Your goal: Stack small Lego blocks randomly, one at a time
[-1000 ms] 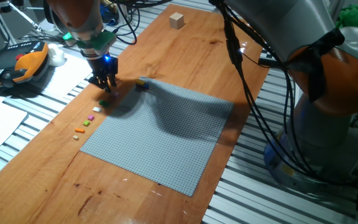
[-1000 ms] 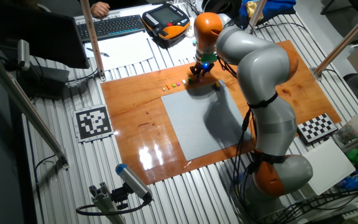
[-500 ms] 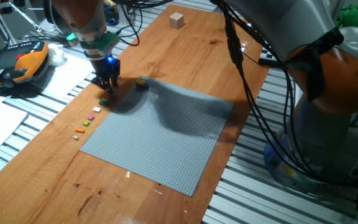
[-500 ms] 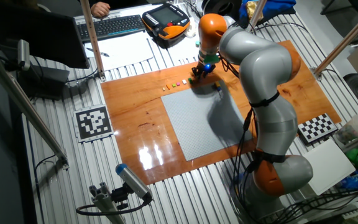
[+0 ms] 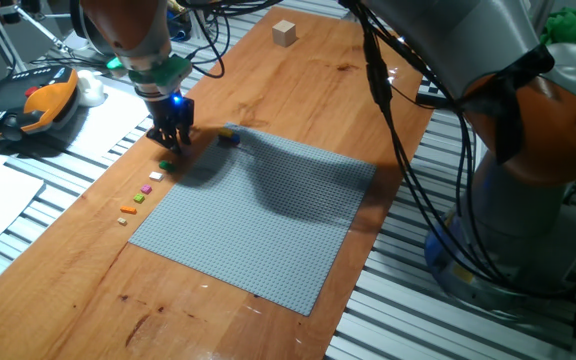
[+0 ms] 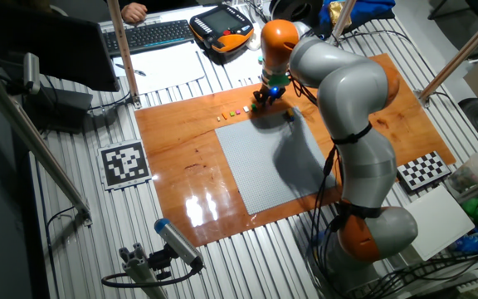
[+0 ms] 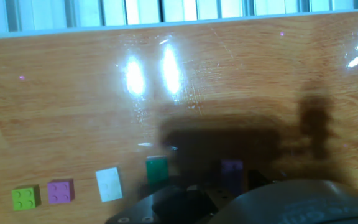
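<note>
A row of small Lego blocks lies on the wooden board left of the grey baseplate [image 5: 258,220]: green [image 5: 165,165], white [image 5: 156,177], pink [image 5: 148,188], lime [image 5: 139,198] and orange [image 5: 126,210]. The hand view shows the green block [image 7: 156,168], white [image 7: 109,183], purple [image 7: 61,191] and lime [image 7: 25,197], plus another purple block [image 7: 232,167] in the hand's shadow. A blue and yellow piece [image 5: 228,133] sits at the baseplate's far edge. My gripper [image 5: 171,137] [image 6: 262,98] hovers low just beyond the green block. Its fingertips are too dark to read.
A wooden cube [image 5: 285,32] stands at the far end of the board. An orange and black teach pendant [image 5: 38,105] lies on the slatted table to the left. Cables hang from the arm above the baseplate's right side.
The gripper has shifted only slightly near the green block, a little away and back. The blocks in the row have not moved.
</note>
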`<state>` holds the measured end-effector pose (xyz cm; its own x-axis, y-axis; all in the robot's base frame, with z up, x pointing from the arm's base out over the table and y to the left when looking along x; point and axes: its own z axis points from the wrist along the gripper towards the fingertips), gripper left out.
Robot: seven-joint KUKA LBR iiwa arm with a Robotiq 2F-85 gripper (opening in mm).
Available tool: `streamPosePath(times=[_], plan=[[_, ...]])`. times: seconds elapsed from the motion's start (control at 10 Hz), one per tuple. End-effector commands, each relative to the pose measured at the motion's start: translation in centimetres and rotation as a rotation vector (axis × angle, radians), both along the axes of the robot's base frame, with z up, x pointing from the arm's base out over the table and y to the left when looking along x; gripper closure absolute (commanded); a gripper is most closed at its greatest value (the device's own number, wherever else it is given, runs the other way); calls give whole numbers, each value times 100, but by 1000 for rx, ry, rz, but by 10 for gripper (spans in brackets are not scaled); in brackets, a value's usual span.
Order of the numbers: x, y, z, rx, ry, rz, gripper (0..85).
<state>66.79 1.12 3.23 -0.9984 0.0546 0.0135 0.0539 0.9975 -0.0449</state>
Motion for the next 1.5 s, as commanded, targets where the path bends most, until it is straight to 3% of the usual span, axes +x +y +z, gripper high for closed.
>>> streamPosePath(times=[0.0,0.9,1.0,1.4], plan=[[-9,-5,-15,3,-1,1,510],[-12,-10,-16,-2,-9,3,510],[-11,-11,-16,-2,-7,3,680],[-9,-13,-18,1,-5,10,680]])
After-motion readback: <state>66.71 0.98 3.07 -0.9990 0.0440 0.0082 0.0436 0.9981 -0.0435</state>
